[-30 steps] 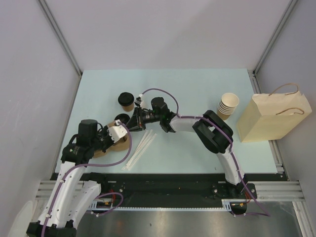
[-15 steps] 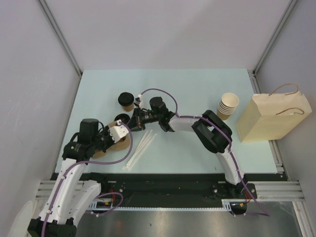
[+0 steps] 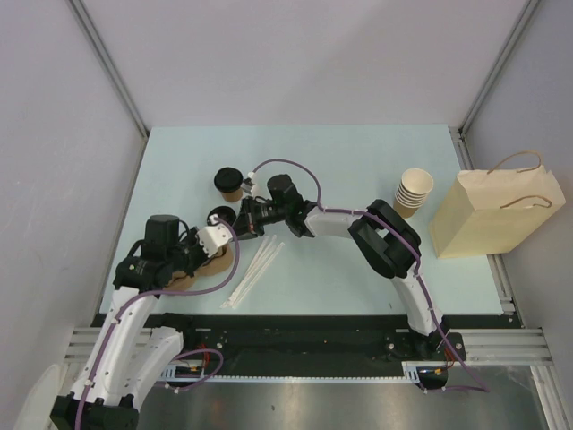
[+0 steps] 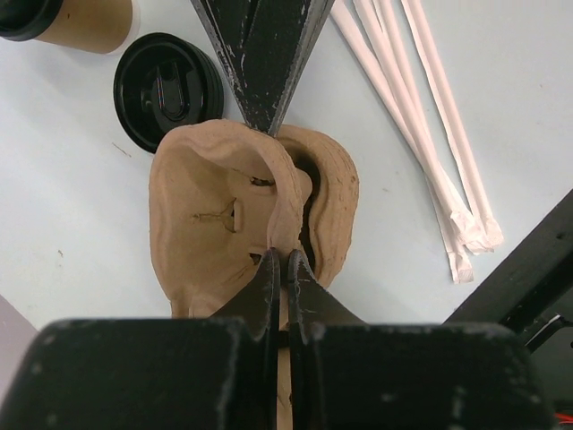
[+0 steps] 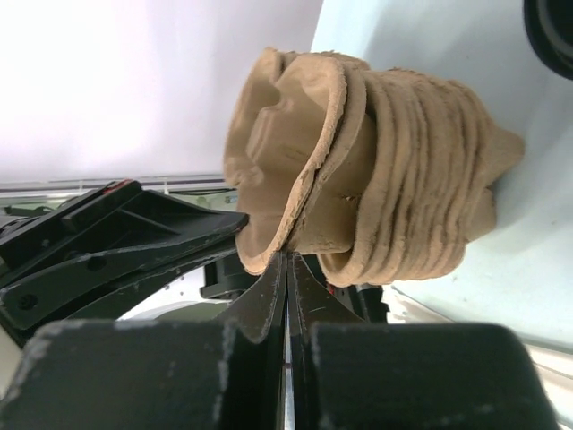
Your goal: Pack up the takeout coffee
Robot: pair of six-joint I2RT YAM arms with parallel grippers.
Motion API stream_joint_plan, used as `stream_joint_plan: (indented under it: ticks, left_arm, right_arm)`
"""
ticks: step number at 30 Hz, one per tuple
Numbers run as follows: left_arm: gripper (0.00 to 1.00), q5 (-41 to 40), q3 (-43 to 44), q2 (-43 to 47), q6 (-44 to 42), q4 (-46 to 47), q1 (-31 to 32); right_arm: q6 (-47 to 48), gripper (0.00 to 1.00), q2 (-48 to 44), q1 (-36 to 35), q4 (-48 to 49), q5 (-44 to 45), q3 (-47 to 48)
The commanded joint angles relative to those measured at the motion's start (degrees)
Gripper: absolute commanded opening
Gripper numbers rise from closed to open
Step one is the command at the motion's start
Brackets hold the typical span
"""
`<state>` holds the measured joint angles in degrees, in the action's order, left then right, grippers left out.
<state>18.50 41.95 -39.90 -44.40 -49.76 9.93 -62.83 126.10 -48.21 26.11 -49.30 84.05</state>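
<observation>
The takeout coffee, a brown paper cup with a black lid, stands left of centre and shows at the top left corner in the left wrist view. No gripper touches it. In front of it lies a stack of brown pulp cup carriers. My left gripper is shut on the middle ridge of the carriers. My right gripper is shut on the rim of the top carrier, which stands peeled away from the stack below. From above, the two grippers meet over the carriers.
A loose black lid lies between the coffee and the carriers. Wrapped straws lie just right of the carriers. A stack of lidless tan cups and a paper bag with handles stand at the right.
My right gripper has closed onto the top carrier's rim. The left arm, with the carriers in its grip, has stayed in place.
</observation>
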Motion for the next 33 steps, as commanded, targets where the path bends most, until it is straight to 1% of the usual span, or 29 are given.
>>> stream_joint_plan:
  ticks: [1, 9, 13, 16, 17, 19, 24, 28, 29, 31, 32, 33]
  left_arm:
    - [0.00, 6.7, 3.7, 0.4, 3.3, 6.3, 0.7]
    - [0.00, 4.3, 3.6, -0.3, 6.5, 8.2, 0.6]
    - [0.06, 3.6, 3.5, -1.4, 7.0, 7.2, 0.7]
    - [0.07, 3.5, 3.0, -1.8, 6.9, 6.6, 0.7]
    - [0.06, 3.5, 2.9, -1.8, 6.9, 6.7, 0.7]
    - [0.00, 3.5, 2.3, -1.5, 6.8, 6.6, 0.7]
    - [0.00, 2.2, 1.1, -0.4, 5.7, 6.3, 0.7]
    - [0.00, 2.2, 0.8, 0.3, 5.4, 6.2, 0.6]
    - [0.00, 2.2, 0.8, 0.2, 5.4, 6.3, 0.6]
    - [0.00, 2.1, 0.9, 0.2, 5.6, 6.3, 0.6]
    - [0.00, 2.2, 0.9, 0.2, 5.6, 6.4, 0.6]
    - [0.00, 2.5, 0.9, 0.1, 5.6, 6.4, 0.6]
  right_arm:
    - [5.4, 0.00, -1.0, -1.5, -4.4, 3.7, 2.8]
    - [8.0, 0.00, -1.6, -1.6, -6.9, 4.5, 3.1]
    - [8.1, 0.00, -1.7, -1.6, -6.8, 4.3, 3.2]
    - [7.8, 0.00, -1.6, -1.7, -6.2, 3.9, 3.4]
    - [7.7, 0.00, -1.5, -1.8, -6.2, 3.9, 3.4]
    - [7.5, 0.00, -1.5, -1.8, -5.7, 3.2, 3.4]
    - [8.1, 0.00, -3.0, -1.1, -6.1, 2.0, 2.8]
    - [7.2, 0.07, -5.0, 0.0, -5.4, 0.1, 1.1]
    - [6.8, 0.11, -5.5, 0.3, -5.1, -0.1, 0.9]
    - [5.3, 0.15, -5.9, 0.9, -4.8, -0.6, -0.2]
    - [4.3, 0.18, -6.0, 1.5, -3.3, -0.8, -0.6]
    - [2.5, 0.19, -6.3, 1.9, -2.4, -1.2, -1.2]
